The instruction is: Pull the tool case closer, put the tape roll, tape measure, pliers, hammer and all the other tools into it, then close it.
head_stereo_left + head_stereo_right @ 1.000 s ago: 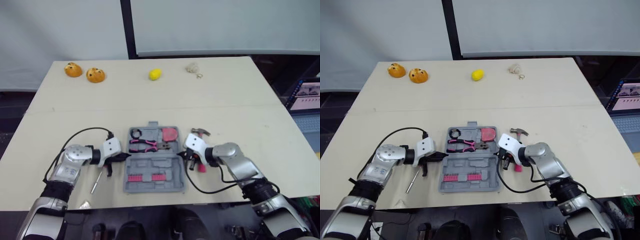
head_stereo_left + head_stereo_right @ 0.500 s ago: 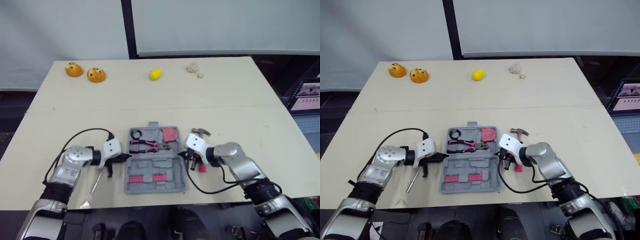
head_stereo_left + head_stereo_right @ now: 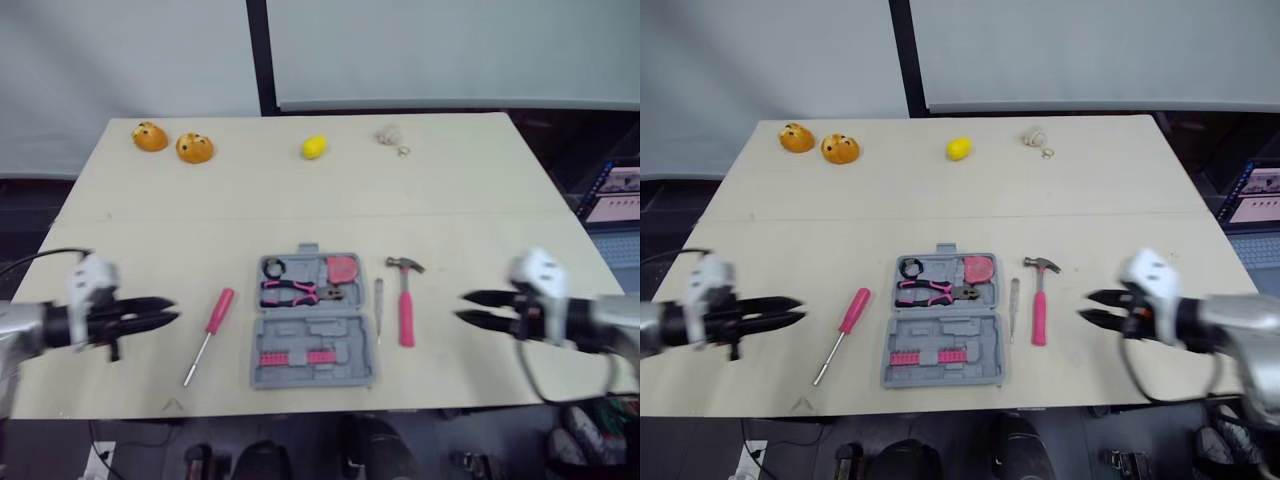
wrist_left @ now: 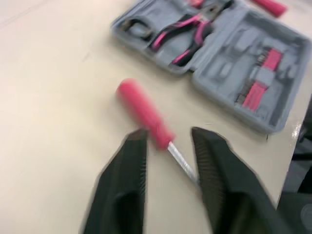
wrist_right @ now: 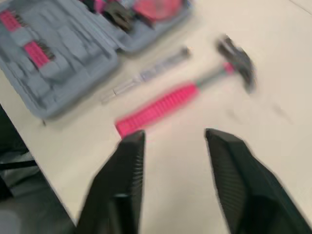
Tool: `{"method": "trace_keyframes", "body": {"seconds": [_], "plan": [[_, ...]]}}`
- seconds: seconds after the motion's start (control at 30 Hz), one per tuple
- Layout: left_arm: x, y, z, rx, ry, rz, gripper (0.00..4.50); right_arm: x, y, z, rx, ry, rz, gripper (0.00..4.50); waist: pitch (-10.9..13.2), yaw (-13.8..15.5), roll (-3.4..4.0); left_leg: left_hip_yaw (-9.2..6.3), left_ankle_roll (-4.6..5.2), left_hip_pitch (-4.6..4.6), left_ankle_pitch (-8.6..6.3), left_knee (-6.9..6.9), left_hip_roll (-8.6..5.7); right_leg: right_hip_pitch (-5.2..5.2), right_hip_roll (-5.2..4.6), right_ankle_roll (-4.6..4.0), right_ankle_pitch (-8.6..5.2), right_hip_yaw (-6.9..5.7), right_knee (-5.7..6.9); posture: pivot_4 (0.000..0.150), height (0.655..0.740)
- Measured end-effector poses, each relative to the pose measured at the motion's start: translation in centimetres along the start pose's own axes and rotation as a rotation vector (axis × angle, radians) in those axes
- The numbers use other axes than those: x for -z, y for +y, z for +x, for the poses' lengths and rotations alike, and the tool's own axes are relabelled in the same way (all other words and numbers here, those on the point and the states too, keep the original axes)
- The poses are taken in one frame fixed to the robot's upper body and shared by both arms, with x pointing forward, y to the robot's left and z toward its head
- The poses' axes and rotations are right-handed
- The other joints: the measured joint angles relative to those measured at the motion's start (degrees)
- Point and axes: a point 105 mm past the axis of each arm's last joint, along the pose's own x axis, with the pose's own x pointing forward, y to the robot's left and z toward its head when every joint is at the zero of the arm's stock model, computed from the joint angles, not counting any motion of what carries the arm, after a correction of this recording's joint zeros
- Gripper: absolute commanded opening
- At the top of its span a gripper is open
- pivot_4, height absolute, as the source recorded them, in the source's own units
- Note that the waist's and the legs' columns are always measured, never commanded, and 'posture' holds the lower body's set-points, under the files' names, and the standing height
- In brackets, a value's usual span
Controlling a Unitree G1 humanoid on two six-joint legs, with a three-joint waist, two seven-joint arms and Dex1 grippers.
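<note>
The left jaws hang low over the near left part of the desk (image 3: pixel 480 200), parted a little and holding nothing, their tips aimed inward toward the middle. The right jaws mirror them on the near right, also parted and empty. Between the two arms sits the open tool case (image 3: pixel 312 340), its near half carrying a strip of pink bits (image 3: pixel 295 357). Left of the case lies a screwdriver (image 3: pixel 208 322), its long axis running roughly near to far with a slight tilt, metal tip toward the robot and pink handle at the far end. The left jaws are the nearer to it and point across that axis, so in the left wrist view the shaft shows through the gap between the fingers. Right of the case the hammer (image 3: pixel 404 300) lies the same way, pink handle near and head far. The right jaws stand off to its right, apart from it and aimed square at the handle. A thin metal tool (image 3: pixel 378 297) rests just between the case and the hammer. In the case's far half sit the pliers (image 3: pixel 295 292), the tape measure (image 3: pixel 342 268) and the tape roll (image 3: pixel 273 267). At the far edge are two buns (image 3: pixel 148 136) and a lemon (image 3: pixel 314 147).
</note>
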Motion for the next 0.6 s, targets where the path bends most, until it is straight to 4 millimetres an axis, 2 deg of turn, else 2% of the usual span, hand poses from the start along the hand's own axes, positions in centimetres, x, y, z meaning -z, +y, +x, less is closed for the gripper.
{"method": "trace_keyframes", "body": {"seconds": [0.07, 0.1, 0.17, 0.33, 0.43, 0.6], "plan": [[1.8, 0.7, -2.1, -0.077, 0.031, -0.049, 3.85, 1.6, -0.2, -2.2, 0.032, 0.042, 0.032, 4.33, 0.0, -0.2, -0.03, 0.0, -0.02, 0.12, -0.13, -0.07, 0.0, 0.08, 0.01, -0.01, 0.0, 0.04, -0.02, 0.15, 0.7292], [2.7, 1.1, -3.2, -0.118, 0.048, -0.077, 4.37, 2.4, -0.3, -3.1, 0.049, 0.053, 0.058, 4.5, 0.0, -0.3, -0.05, 0.01, -0.04, 0.13, -0.18, -0.08, 0.02, 0.06, 0.03, -0.02, -0.01, 0.05, -0.02, 0.15, 0.7292], [4.4, 1.9, -5.2, -0.215, 0.077, -0.123, 4.44, 3.7, -1.3, -5.0, 0.12, 0.061, 0.113, 4.5, 0.0, -0.3, -0.06, 0.04, -0.03, 0.13, -0.21, -0.09, 0.02, 0.02, 0.04, -0.03, -0.02, 0.04, -0.02, 0.15, 0.7292], [6.6, 3.4, -8.1, -0.376, 0.097, -0.138, 4.44, 3.8, -3.0, -7.8, 0.232, 0.043, 0.106, 4.5, 0.0, -0.3, -0.08, 0.05, -0.07, 0.15, -0.24, -0.17, 0.04, 0.0, 0.01, -0.08, -0.04, 0.06, -0.05, 0.15, 0.7292], [7.3, 3.5, -8.7, -0.403, 0.097, -0.146, 4.44, 4.2, -3.3, -8.3, 0.253, 0.042, 0.118, 4.5, 0.0, -0.3, -0.1, 0.06, -0.08, 0.12, -0.24, -0.17, 0.04, -0.01, -0.03, -0.07, -0.04, 0.07, -0.07, 0.15, 0.7292], [7.0, 3.6, -8.3, -0.408, 0.084, -0.125, 4.44, 3.6, -3.6, -8.1, 0.267, 0.015, 0.103, 4.5, 0.0, -0.2, -0.1, 0.06, -0.08, 0.13, -0.24, -0.17, 0.03, 0.0, -0.07, -0.04, -0.02, 0.08, -0.06, 0.15, 0.7292]]}}
